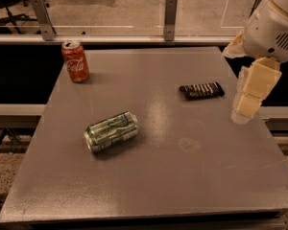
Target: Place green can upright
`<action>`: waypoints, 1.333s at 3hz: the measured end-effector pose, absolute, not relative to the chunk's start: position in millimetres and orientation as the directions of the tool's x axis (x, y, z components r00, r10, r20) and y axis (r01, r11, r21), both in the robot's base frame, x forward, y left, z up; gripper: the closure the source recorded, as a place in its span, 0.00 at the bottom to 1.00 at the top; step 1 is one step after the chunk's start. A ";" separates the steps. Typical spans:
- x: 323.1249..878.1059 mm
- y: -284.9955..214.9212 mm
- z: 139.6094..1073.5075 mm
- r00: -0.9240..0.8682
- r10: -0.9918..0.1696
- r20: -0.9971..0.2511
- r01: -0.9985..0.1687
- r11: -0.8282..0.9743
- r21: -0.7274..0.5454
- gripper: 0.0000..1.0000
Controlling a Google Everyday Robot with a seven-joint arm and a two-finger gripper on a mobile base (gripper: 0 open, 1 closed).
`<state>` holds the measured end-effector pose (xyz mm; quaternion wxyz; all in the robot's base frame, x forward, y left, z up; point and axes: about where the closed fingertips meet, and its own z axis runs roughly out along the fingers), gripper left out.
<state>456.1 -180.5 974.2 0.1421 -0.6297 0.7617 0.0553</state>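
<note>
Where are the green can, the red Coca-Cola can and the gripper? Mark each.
green can (pixel 111 131), camera view, middle of its label; it lies on its side.
red Coca-Cola can (pixel 76 64), camera view, front of its label; it stands upright.
gripper (pixel 244 112), camera view, its lower tip, at the right, away from both cans.

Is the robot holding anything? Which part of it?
Nothing is held. The gripper hangs near the right edge of the table, far from the green can lying on its side.
</note>
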 end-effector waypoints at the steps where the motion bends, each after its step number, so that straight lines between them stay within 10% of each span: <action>1: 467.5 -139.2 974.0 -0.082 -0.935 -0.344 -0.991 0.114 -0.072 0.00; 4: 454.0 1.1 941.2 0.251 -0.879 -0.404 -0.966 -0.202 -0.162 0.00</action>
